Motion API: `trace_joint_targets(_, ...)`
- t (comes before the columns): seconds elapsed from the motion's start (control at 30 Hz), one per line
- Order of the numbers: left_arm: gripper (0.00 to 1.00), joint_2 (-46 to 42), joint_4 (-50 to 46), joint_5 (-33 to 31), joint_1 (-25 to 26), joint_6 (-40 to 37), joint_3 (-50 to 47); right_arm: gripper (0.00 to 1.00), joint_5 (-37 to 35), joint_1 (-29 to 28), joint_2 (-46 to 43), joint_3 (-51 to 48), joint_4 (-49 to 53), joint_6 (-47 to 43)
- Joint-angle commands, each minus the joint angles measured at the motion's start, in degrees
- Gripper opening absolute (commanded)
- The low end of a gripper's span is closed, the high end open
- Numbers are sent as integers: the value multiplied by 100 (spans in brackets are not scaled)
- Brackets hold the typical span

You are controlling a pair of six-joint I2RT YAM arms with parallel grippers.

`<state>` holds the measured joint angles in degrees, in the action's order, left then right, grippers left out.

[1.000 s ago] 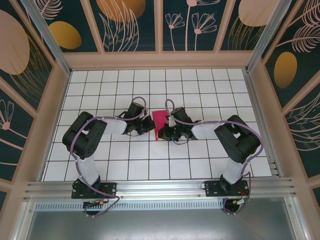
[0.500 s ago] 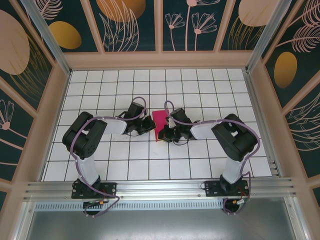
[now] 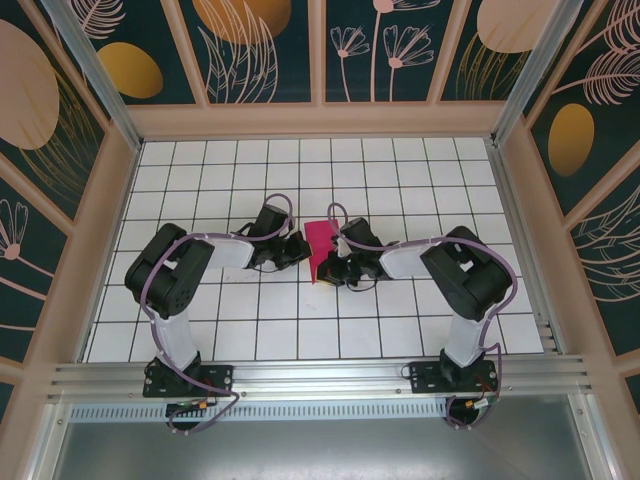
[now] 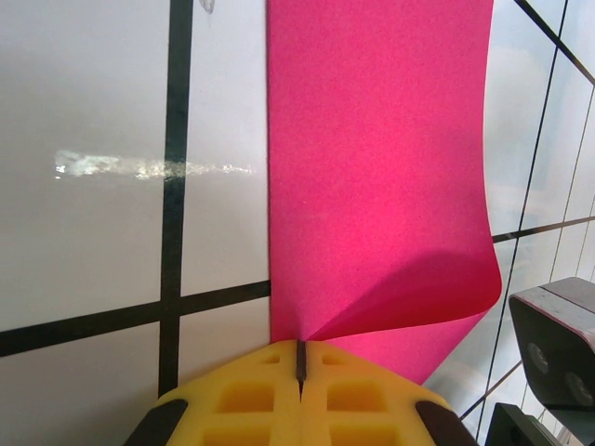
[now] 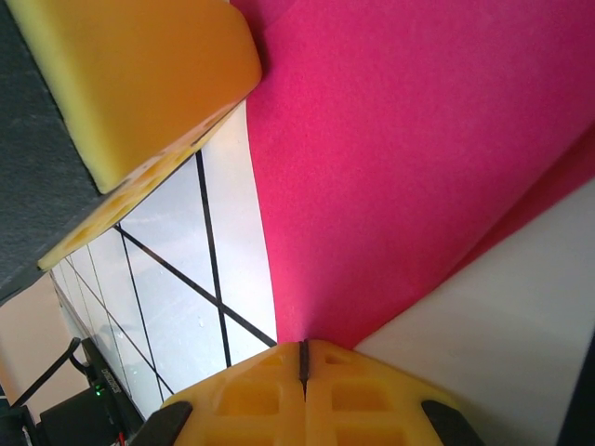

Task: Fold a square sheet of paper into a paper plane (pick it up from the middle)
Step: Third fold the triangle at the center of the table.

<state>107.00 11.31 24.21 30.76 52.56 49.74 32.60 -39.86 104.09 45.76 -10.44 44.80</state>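
Magenta-pink and folded over on itself, the square sheet of paper lies between the two hands in the middle of the white tiled table. The left hand has its yellow foam fingers pressed together, and a corner of the paper runs straight into the seam between them. From that pinch the sheet stretches ahead of the hand, its right edge curling over and casting a shadow on the layer beneath. Just right of that hand's fingertips stands a dark casing, close beside the paper's curl.

The right hand is likewise closed tight, pinching another point of the sheet's edge at its fingertips. Ahead of it and to its left, the other hand's yellow pad overlaps the paper's far edge. Black grid lines of the table show below the sheet.

From above, both hands crowd the paper's lower end. Beyond the hands rise the dark floral wall panels; behind them lies a metal rail.
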Motion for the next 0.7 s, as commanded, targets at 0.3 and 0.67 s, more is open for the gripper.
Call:
trace_joint_targets(0.3, 0, 260, -331, -434, 17, -117, -142, 4, -86, -237, -255, 144, 59, -248)
trace_joint_targets(0.67, 0, 253, -349, -443, 17, -118, -137, 3, -122, -316, 259, 339, 261, -295)
